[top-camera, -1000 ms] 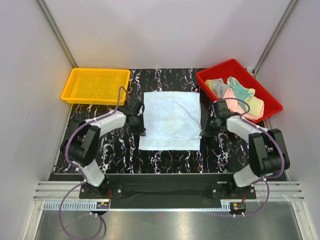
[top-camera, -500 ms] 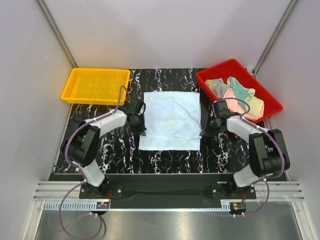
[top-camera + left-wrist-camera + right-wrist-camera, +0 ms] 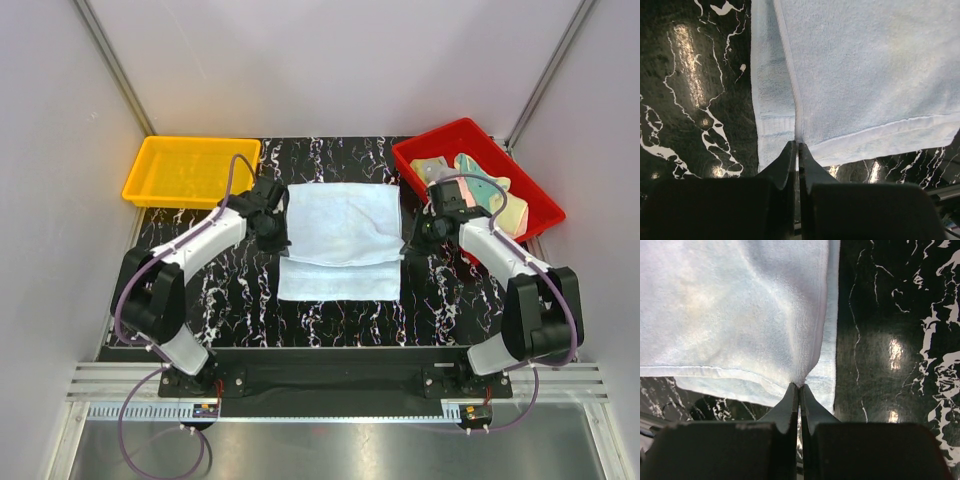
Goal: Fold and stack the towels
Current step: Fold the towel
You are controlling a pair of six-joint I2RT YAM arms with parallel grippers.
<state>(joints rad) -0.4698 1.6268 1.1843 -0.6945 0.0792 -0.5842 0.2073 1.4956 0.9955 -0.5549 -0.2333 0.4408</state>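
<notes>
1. Left gripper (image 3: 797,145) and right gripper (image 3: 800,386) are each clamped on a side edge of the blue towel (image 3: 340,225).
2. Since a second ago, both have moved away from the bases, raising a fold at the middle of the table (image 3: 340,330).

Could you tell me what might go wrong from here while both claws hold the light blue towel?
1. The left claw and right claw each pinch only a sliver of the light blue towel at its hem, so it could slip out mid-fold.
2. The lifted layer sits offset from the layer beneath, so the fold may land skewed.
3. The right arm passes close to the red bin and might nudge it.
</notes>
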